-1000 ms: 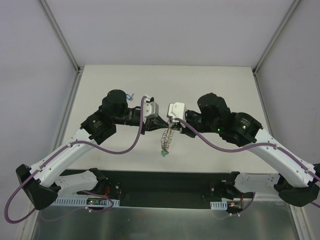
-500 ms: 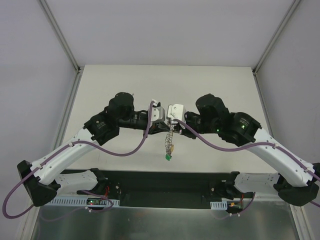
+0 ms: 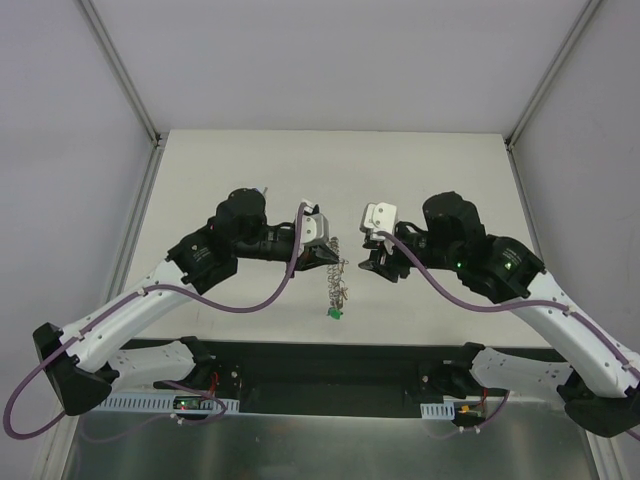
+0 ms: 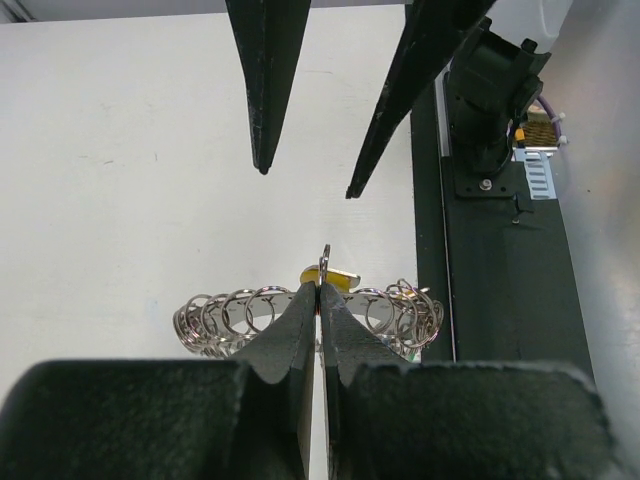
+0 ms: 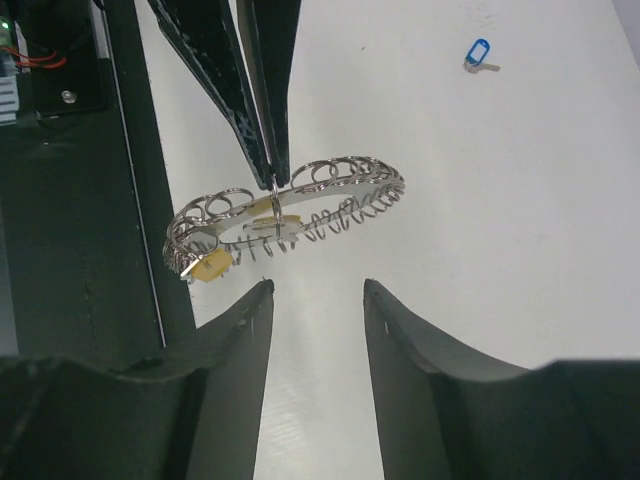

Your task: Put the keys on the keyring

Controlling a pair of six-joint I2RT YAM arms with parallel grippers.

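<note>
Silvery wire loops edge the keyring [image 5: 290,215], which my left pincer [image 4: 318,290] clamps aloft near the front edge of the bench [image 3: 420,170]. My right pincer [image 5: 315,300] has its fingers apart, just short of the ring, touching nothing. A blue-tagged key [image 5: 478,52] lies well away on open bench; a yellow-tagged key [image 5: 208,266] hangs from the ring.

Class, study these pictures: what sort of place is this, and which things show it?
Probably a robotics lab test cell: a white table boxed in by plain panels on metal posts, with cabled arms bolted at its edge.
</note>
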